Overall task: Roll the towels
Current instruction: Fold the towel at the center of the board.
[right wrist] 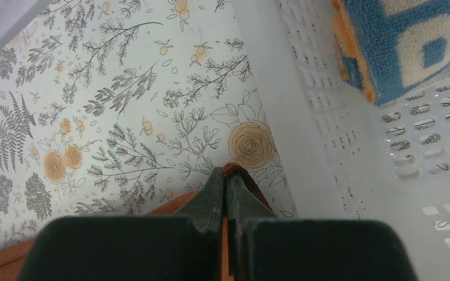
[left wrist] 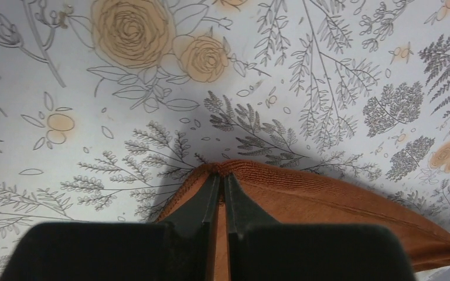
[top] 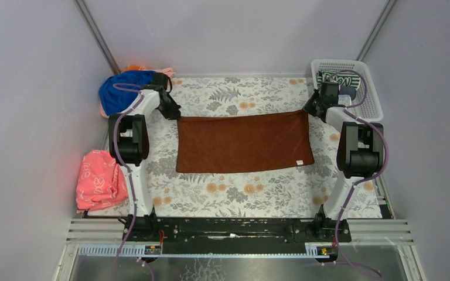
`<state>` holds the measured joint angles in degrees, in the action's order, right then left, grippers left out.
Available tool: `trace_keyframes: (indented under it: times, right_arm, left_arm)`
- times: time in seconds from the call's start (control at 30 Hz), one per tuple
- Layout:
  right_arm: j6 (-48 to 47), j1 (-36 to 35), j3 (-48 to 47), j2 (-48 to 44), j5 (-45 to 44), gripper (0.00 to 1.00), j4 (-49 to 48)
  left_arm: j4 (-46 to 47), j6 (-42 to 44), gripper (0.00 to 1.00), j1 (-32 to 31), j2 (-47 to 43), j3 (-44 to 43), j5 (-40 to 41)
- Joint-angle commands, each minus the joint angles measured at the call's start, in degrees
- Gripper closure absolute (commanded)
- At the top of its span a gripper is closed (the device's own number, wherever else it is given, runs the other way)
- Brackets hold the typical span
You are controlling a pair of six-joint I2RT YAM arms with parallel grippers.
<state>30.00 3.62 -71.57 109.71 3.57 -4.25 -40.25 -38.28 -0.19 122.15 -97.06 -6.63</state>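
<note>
The left fingers (left wrist: 215,182) are pressed together on the far left corner of the brown towel (left wrist: 328,202), with a thin fold of cloth pinched between the tips. The right fingers (right wrist: 218,180) are likewise closed, and they nip the far right corner of the same towel, of which only a small tip shows past them in the right wrist view.

In the top view the brown towel (top: 243,142) lies spread flat and roughly rectangular across the middle of the flower-printed counter (top: 240,193), its long side running left to right between the two arms. A small white tag sits at its near right corner.

Just beside the right fingers stands a white lattice basket (right wrist: 304,117) at the far right corner of the counter. It holds a letter-printed towel (right wrist: 404,41) in blue, orange and white.

At the far left corner a royal blue towel (top: 120,91) lies bunched behind the left arm, with an orange towel (top: 133,68) partly hidden behind it. A reddish-pink item with white print (top: 96,178) lies crumpled at the left edge, well apart from the brown towel.
</note>
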Motion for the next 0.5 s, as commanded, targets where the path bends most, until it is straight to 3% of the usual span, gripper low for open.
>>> trace_keyframes:
  times: [0.0,0.47]
  right_arm:
    - [-2.9,0.5,-3.1,-0.1,-0.3,1.0,1.2]
    - [-4.7,1.0,2.9,-9.0,-1.6,0.98,7.4]
  left_arm:
    - [-0.4,1.8,0.96,1.3,-0.6,-0.7,-0.6]
    - [0.8,2.3,0.94,1.3,-13.1,12.9,-4.9]
